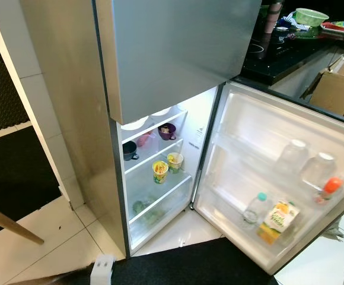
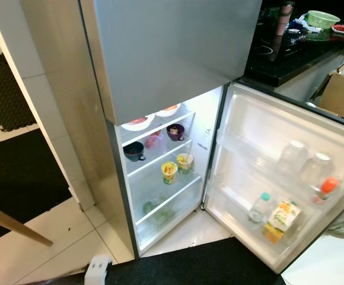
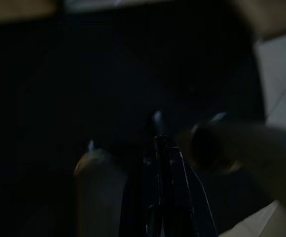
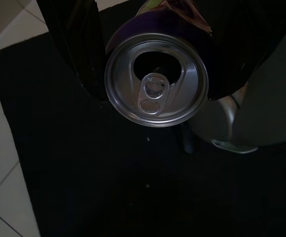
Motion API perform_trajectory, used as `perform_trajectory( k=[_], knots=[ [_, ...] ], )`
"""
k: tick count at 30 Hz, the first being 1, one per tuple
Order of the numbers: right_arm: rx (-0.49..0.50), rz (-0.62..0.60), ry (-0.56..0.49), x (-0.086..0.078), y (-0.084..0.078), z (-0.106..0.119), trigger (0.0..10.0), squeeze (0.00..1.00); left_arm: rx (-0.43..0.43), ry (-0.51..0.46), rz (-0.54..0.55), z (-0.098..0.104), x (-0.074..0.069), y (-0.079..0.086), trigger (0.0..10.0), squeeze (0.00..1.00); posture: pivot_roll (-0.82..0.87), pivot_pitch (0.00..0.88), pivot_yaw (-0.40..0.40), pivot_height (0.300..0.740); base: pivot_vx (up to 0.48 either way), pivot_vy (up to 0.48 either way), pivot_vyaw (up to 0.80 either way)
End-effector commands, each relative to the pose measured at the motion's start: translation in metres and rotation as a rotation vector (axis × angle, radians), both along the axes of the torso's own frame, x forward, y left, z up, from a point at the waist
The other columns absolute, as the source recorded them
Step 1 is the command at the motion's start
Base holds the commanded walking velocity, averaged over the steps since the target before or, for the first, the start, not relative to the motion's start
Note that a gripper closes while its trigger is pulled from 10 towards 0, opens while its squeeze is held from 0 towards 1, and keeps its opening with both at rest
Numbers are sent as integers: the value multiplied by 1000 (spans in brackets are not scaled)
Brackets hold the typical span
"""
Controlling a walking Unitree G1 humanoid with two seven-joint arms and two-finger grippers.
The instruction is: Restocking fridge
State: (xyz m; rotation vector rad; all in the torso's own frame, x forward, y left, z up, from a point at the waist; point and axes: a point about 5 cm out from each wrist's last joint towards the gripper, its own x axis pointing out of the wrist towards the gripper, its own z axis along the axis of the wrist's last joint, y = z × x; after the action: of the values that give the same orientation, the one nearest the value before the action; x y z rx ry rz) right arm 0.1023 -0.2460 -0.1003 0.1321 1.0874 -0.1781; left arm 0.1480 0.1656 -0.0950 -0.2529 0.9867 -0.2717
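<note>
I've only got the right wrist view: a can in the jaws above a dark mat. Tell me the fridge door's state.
Observer: The lower fridge door stands wide open on the robot's right, and the interior is lit.
Operator: List what's in the door rack.
Observer: A juice carton, a clear bottle and an orange-capped bottle.
Operator: Name a shelf with room for the can.
Observer: The shelf with two yellow cups looks bare to their left.
</note>
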Motion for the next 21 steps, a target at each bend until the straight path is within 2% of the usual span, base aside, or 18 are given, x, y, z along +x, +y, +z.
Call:
perform_trajectory(
  k=[1,3,6,11,13,17,18,21],
  knots=[
    [-5,10,0,1,0,0,10000,0,113,75,-64,-7,-18,10,10000,0,-99,0,-40,740,0,0,0],
    [-6,16,-2,2,0,0,10000,0,236,135,-144,-13,-33,14,10000,0,-96,0,-42,740,0,0,0],
    [-8,22,-3,4,1,1,10000,0,307,128,-130,-14,-32,19,10000,0,-91,0,-44,740,0,0,0],
    [-9,27,-2,5,1,1,10000,0,325,102,-100,-12,-25,19,10000,0,-88,0,-45,740,0,0,0],
    [-9,30,1,5,1,1,10000,0,325,74,-55,-9,-17,19,10000,0,-87,0,-45,740,0,0,0],
    [-8,27,6,4,1,0,10000,0,319,48,5,-6,-10,20,10000,0,-91,0,-42,740,0,0,0],
    [-5,19,16,2,2,0,10000,0,315,31,37,-5,-6,21,10000,0,-95,0,-38,740,0,0,-456],
    [-5,20,23,2,2,-1,10000,0,322,24,42,-4,-5,21,10000,0,-95,0,-38,740,0,0,-456]
  ],
)
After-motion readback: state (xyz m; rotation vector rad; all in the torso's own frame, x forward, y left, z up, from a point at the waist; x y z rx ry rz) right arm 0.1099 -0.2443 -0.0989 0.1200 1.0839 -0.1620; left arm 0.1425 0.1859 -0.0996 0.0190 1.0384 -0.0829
